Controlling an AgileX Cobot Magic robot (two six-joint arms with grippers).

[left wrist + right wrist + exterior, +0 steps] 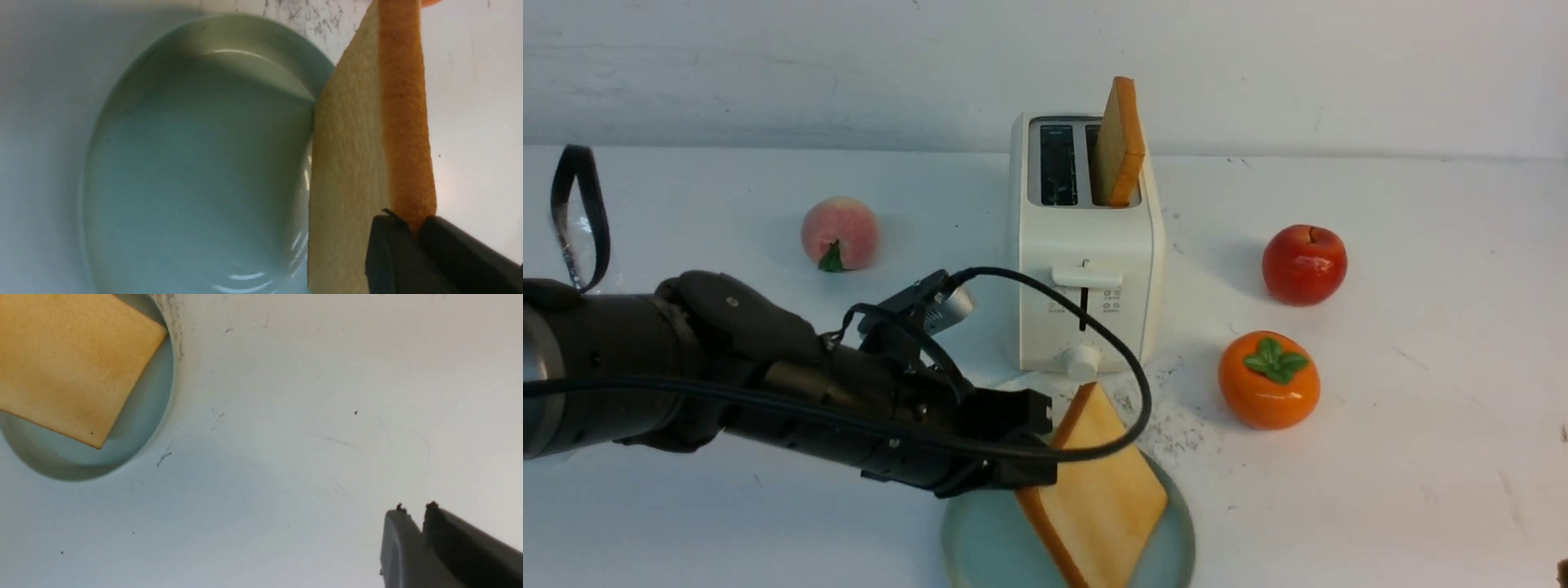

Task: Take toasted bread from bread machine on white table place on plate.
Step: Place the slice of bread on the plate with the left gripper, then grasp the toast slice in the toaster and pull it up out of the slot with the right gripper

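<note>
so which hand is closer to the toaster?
Left. The left hand sits just in front of the toaster, holding toast over the plate. The right hand is off over bare table.

We see bright, even overhead light; soft shadows beside the bread machine (1085, 245); glare streaks on the plate (196, 163) below the left gripper (412, 234); wrist views slightly soft.

plate (196, 163): glossy glazed ceramic | toast slice (351, 171): porous, rough crumb | toaster (1086, 278): smooth plastic | table (306, 416): matte, scuffed
</note>
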